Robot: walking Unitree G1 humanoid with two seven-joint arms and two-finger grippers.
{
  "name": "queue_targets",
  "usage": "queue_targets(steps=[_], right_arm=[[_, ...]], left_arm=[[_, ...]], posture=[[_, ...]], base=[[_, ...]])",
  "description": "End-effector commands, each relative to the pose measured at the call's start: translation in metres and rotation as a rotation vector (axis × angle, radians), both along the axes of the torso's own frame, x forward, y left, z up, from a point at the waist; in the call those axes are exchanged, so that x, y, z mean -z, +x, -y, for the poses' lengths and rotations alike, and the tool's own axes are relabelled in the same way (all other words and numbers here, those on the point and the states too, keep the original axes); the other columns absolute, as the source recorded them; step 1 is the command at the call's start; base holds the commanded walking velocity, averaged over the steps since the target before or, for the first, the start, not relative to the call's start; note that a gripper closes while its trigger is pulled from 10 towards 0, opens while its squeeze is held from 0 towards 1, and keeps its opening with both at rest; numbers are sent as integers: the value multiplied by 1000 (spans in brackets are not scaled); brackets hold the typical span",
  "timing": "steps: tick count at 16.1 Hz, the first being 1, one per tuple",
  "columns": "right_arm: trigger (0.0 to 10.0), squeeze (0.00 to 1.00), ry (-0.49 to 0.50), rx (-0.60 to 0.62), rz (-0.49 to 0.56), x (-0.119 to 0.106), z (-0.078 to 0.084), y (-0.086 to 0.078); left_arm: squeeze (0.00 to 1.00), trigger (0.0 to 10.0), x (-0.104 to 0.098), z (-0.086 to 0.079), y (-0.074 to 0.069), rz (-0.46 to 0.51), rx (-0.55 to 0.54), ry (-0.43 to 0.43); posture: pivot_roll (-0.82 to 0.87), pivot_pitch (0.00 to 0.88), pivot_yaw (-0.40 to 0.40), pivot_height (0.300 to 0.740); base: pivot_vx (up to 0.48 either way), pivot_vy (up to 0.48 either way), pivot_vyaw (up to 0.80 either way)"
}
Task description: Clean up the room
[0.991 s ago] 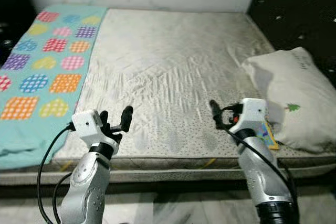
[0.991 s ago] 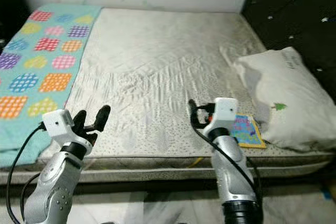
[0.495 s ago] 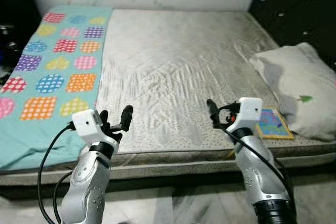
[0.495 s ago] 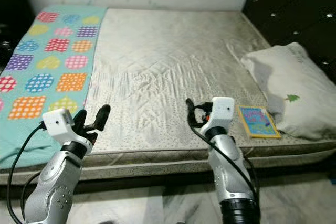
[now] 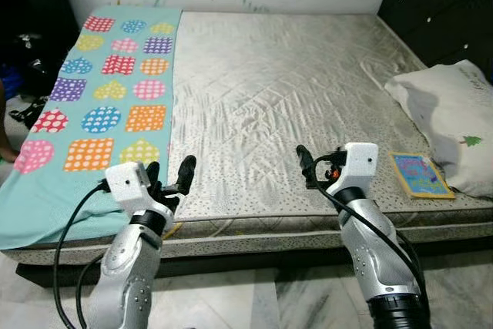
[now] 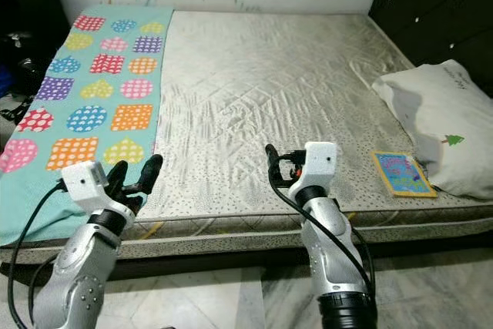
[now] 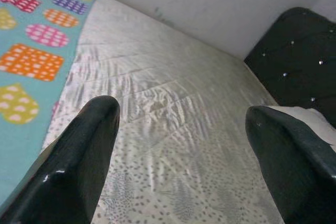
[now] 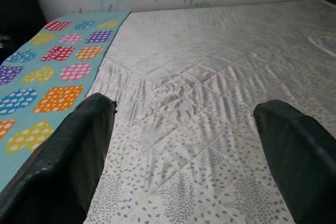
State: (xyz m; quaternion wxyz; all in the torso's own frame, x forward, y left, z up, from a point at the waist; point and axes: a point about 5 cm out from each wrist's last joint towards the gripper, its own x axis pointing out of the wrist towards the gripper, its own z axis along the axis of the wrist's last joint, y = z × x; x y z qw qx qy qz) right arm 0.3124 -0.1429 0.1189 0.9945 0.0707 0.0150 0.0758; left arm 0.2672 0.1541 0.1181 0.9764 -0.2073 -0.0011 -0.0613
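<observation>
The colourful book (image 5: 418,175) lay flat on the bed (image 5: 293,90) near its front edge, just beside the pillow (image 5: 454,132), off to the right of the right claw (image 5: 312,169). Both that and the left claw (image 5: 171,177) were open, empty; the right was nearer.

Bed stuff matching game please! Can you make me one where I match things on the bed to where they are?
Things:
1. pillow
2. picture book
3. blanket with coloured shapes
4. left gripper

Places:
A. spread along the robot's left side of the mattress
B. flat near the front edge, beside the pillow
C. on the right side, by the dark headboard
D. hovering open by the front edge, near the blanket

Pairs: 1-C, 2-B, 3-A, 4-D
</observation>
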Motion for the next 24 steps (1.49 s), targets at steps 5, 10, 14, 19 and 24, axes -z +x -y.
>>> queue_targets(steps=[5, 10, 14, 19, 24], right_arm=[[10000, 0, -12, 12, 10, -2, 2, 0], [10000, 0, -14, 16, 10, -2, 2, 0], [10000, 0, -16, 17, 9, -1, 3, 0], [10000, 0, -27, 24, -3, 4, 6, 0], [10000, 0, -31, 25, -5, 4, 7, 1]], left_arm=[[0, 10000, -3, 3, -2, 15, 23, 1], [0, 10000, -3, 3, -1, 12, 30, 2], [0, 10000, -1, 2, 0, -8, 3, 5], [0, 10000, 2, -1, 1, -27, -16, -10], [0, 10000, 1, 1, 2, -24, -11, -13]], posture=[[-24, 99, -50, 740], [-26, 104, -48, 740], [-26, 103, -48, 740], [-25, 104, -47, 740], [-26, 103, -46, 740]], base=[[364, 0, 0], [415, 0, 0], [272, 0, 0], [0, 60, 0], [0, 480, 0]])
